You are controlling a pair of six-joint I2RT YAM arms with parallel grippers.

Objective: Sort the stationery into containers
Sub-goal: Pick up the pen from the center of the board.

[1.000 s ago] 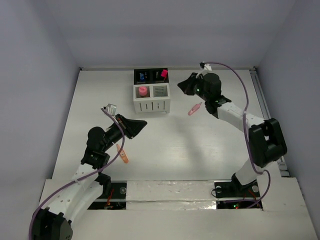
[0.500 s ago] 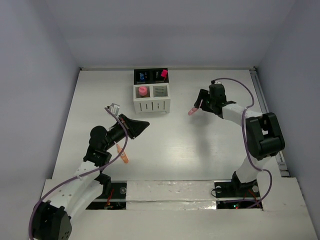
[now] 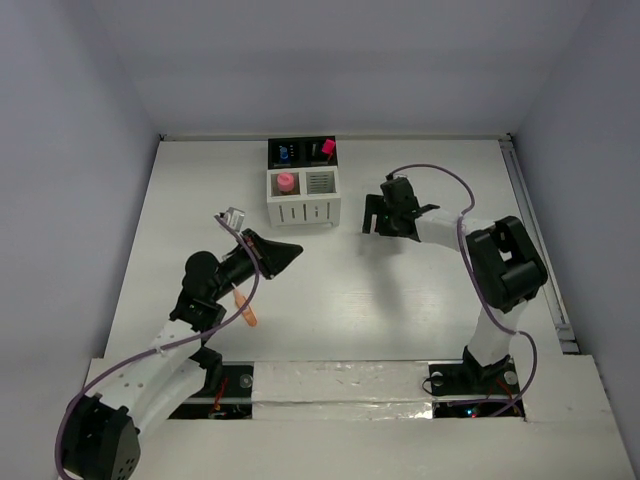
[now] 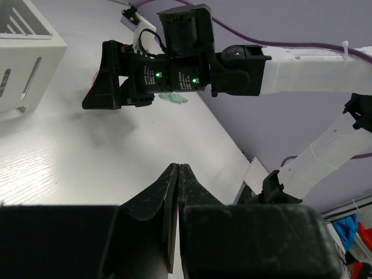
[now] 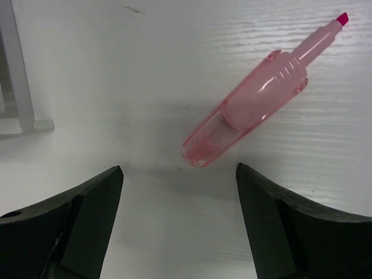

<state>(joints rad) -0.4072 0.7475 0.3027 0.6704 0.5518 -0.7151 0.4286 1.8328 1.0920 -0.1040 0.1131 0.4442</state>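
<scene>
White worktop (image 3: 350,300) carries your translucent pink plastic pen (image 5: 244,113) in its far half, right of the white-and-black block of four square cups (image 3: 303,195), lying flat just ahead of your wide-open right end effector (image 5: 179,170), long axis slanted across its gap, while your farther left end effector (image 4: 177,168) is closed on nothing.

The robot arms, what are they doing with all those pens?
They are sorting pens into the block of cups. The right gripper is open right by a pink pen lying on the table, not touching it. The left gripper is shut with nothing in it, and an orange pen lies on the table beside that arm. One white cup already holds a pink-topped marker.
</scene>
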